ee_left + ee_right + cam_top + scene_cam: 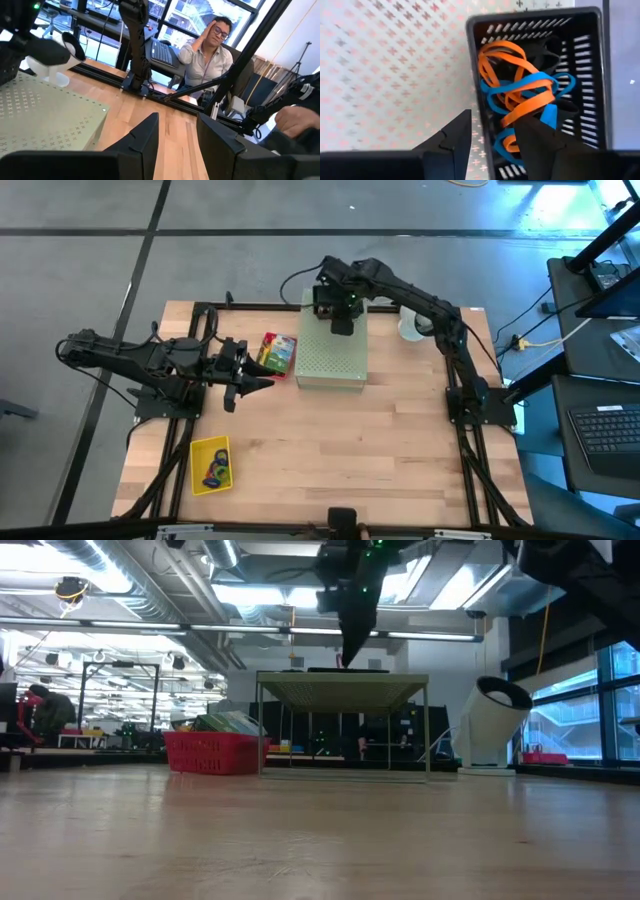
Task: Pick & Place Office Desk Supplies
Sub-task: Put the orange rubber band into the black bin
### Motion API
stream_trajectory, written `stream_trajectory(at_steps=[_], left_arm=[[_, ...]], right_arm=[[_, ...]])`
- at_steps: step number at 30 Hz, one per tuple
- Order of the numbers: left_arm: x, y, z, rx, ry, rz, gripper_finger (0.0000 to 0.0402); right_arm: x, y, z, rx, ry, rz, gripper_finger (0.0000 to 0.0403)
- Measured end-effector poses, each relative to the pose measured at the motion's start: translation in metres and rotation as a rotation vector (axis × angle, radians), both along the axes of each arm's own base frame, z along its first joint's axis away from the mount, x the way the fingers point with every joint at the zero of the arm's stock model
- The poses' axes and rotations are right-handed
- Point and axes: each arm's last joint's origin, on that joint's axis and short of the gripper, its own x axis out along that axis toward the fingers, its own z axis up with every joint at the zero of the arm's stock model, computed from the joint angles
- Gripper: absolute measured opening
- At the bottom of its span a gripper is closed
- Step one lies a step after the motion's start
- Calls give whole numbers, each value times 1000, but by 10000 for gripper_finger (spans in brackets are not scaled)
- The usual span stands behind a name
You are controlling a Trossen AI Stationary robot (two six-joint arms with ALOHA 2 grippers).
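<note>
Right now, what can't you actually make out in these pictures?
- Yellow tray, high view: its contents are too small to sort.
- Black basket, right wrist view: the lower end is hidden behind the right gripper, so what lies under the rubber bands is unseen.
- Card boxes, high view: print unreadable.
</note>
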Motion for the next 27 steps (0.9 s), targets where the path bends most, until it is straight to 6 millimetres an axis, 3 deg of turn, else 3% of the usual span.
stream_trajectory(at_steps=[8,17,23,27], left_arm=[[4,-1,-15,17,141,-4,127],[13,-3,-28,28,237,-2,127],[15,-4,-27,23,230,-3,127],[15,-4,-26,-2,212,0,127]], right_arm=[[-11,10,22,100,-97,-41,148],[-14,12,26,132,-116,-45,148],[-11,-11,28,26,-191,-114,148],[-10,-28,7,73,-144,-198,135]])
